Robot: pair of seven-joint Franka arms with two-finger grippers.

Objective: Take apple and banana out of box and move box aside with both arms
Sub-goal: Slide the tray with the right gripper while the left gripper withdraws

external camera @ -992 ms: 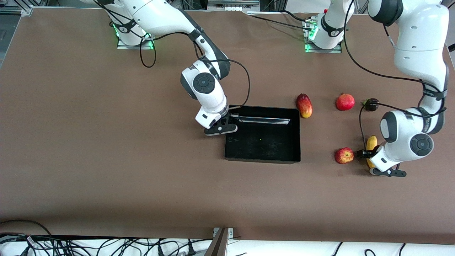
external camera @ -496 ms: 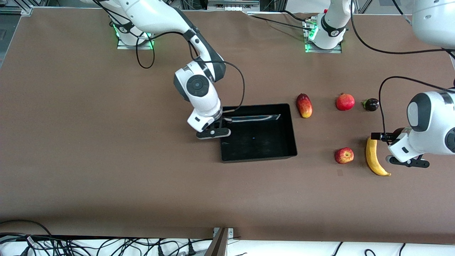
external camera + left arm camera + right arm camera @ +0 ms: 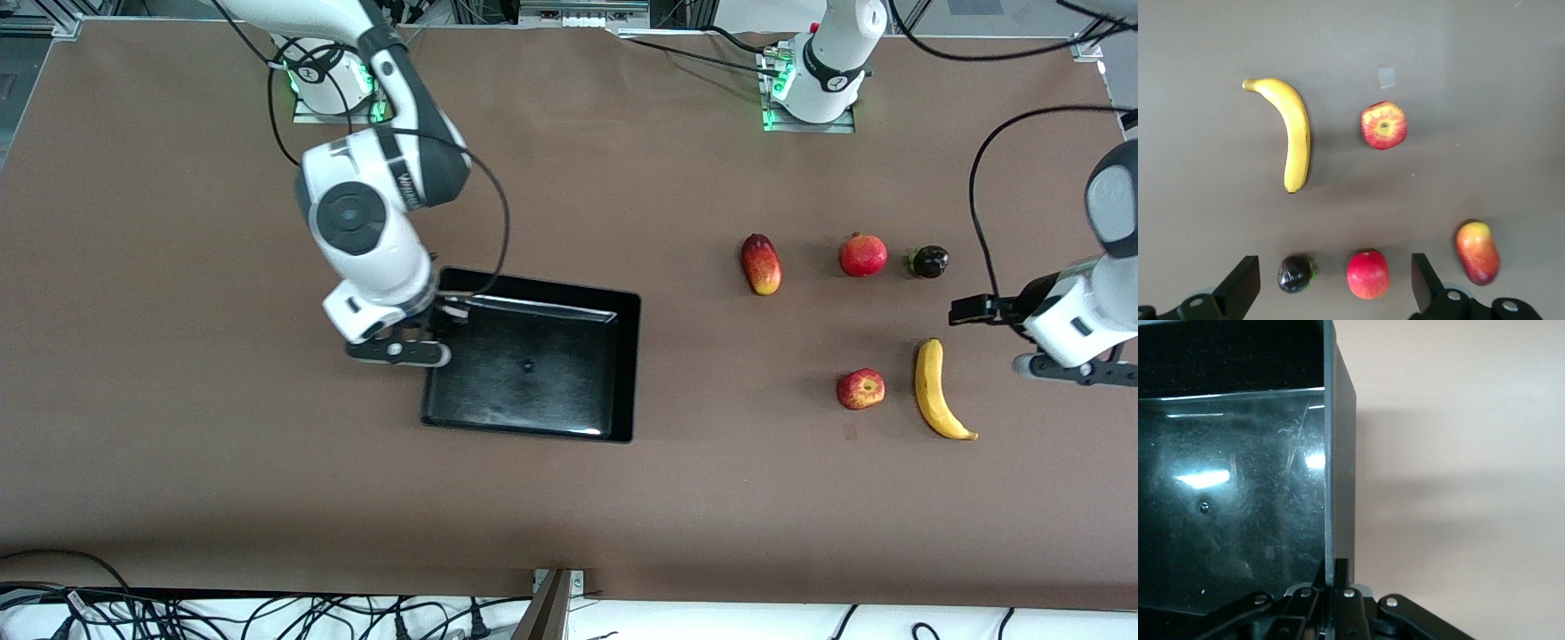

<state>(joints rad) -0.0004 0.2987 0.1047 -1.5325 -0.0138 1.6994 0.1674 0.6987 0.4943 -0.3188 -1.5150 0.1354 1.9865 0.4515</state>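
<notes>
Fruit's out, just the box left to shove aside

My right claw (image 3: 442,318) is clamped on the black box (image 3: 533,366) wall, center-left of frame. My left claw (image 3: 965,310) hangs wide and empty at the right edge, over bare tabletop (image 3: 178,444). Apple (image 3: 861,388) and banana (image 3: 939,391) lie lower right, side by side.

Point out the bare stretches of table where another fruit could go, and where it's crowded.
Bare: the wide strip between the box and the mango, and everything nearer the front camera than the box. Crowded: the left arm's end, where mango, pomegranate, dark fruit, apple and banana cluster.
</notes>
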